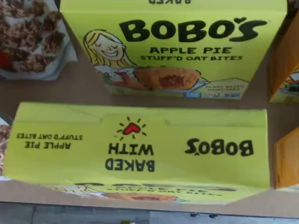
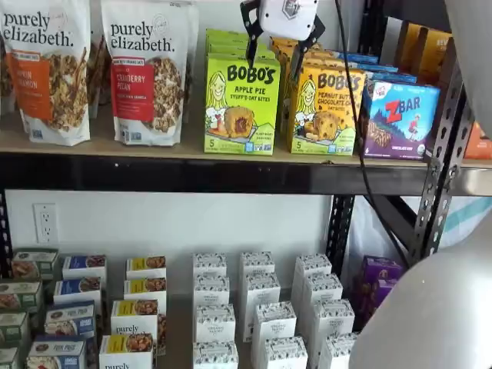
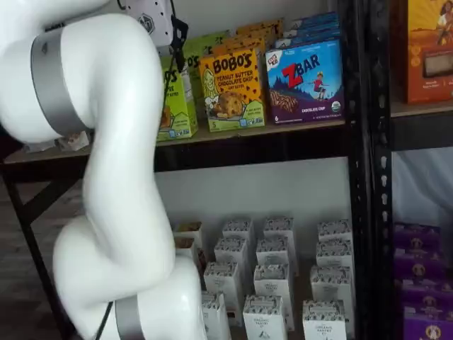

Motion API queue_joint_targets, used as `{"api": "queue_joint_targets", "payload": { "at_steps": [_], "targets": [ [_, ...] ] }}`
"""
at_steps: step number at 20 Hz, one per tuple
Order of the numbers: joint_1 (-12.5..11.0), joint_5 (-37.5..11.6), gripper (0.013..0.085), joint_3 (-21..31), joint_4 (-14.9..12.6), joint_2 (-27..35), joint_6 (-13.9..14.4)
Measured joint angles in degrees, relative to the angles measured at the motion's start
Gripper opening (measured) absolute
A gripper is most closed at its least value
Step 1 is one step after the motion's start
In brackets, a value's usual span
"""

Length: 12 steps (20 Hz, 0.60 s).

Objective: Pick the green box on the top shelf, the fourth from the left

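White arm (image 3: 106, 177) fills the near side of a shelf view, blocking part of the shelving behind it. Gripper (image 2: 280, 48) hangs just above the front green box (image 2: 241, 104), its two black fingers spread wide with a plain gap and nothing between them (one finger tip sits over the box's top edge, the other toward the yellow-orange Bobo's box (image 2: 324, 110) beside it). Green box stands upright at the front edge of the top shelf (image 2: 177, 165), with more green boxes lined up behind it. Granola bags (image 2: 146, 69) stand to one side of it, a blue ZBar box (image 2: 400, 117) past the orange one. Wrist view looks down on the green box's top flap, "BAKED WITH" and "BOBO'S" print readable, another one behind it. Lower shelf holds rows of small white boxes (image 2: 261, 307).
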Motion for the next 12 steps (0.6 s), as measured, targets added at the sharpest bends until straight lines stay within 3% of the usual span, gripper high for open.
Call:
{"api": "queue_joint_targets", "payload": {
  "at_steps": [12],
  "targets": [
    [-0.5,-1.7,0.0850,2.2,0.3,-1.5,-0.6]
  ]
}}
